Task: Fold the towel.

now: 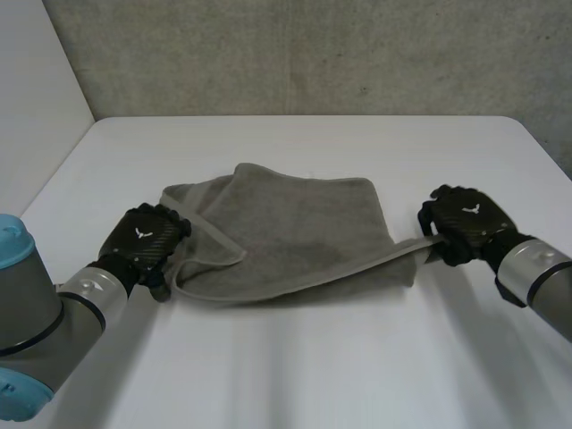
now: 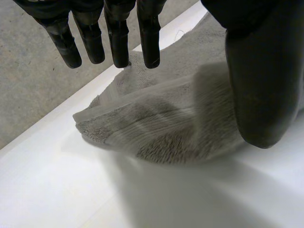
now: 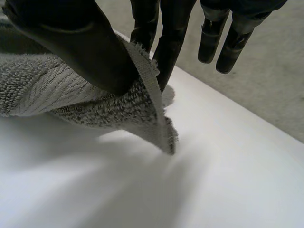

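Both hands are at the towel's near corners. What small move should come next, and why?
Probably make the left hand grip its corner firmly before lifting. The right hand pinches the near right corner of the towel between thumb and fingers, but I cannot tell whether the left hand, at the near left corner, really holds the cloth. Lifting now might drop that side.

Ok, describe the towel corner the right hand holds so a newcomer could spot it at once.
On the white table lies a grey towel, loosely bunched. Follow its near hem toward the right hand, where it draws out into a thin strip ending in the corner that hand pinches. Unlike the towel's slack folds, this corner is pulled taut.
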